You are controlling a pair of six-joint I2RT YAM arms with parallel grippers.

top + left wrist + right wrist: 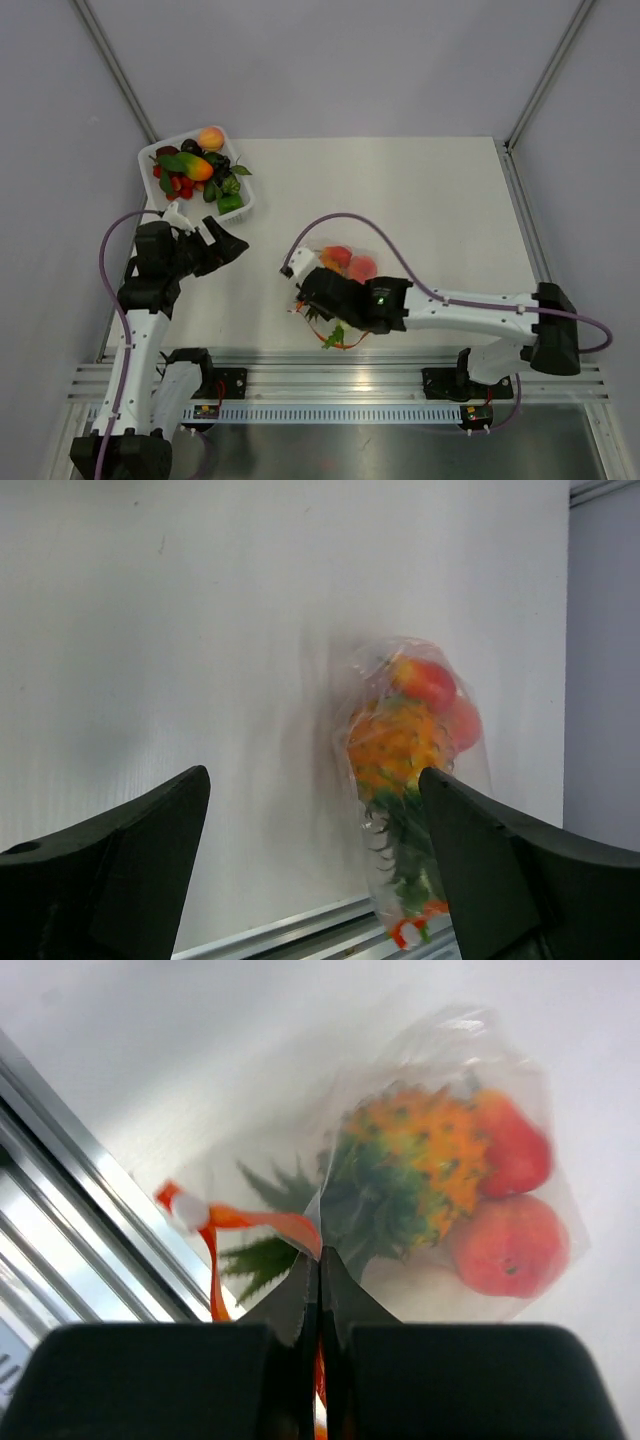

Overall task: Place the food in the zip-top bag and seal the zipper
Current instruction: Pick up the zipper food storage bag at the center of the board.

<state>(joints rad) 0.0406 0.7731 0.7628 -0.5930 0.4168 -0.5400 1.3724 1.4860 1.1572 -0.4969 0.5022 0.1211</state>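
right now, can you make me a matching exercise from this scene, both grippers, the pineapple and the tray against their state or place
Column one:
1 left gripper
2 right gripper
3 pineapple
4 tray

Column two:
a inside the bag
b far left, heaped with fruit
c shut on the zipper
d open, holding nothing

Pairs: 1-d, 2-c, 3-a, 4-b

Bright, even light washes the white worktop (pixel 420 200), shadows faint and soft. Left wrist view: the crinkly clear plastic zip-top bag (pixel 415 780) smears with blur, grey shadow alongside. Right wrist: pale glare on its film, foreground unfocused.
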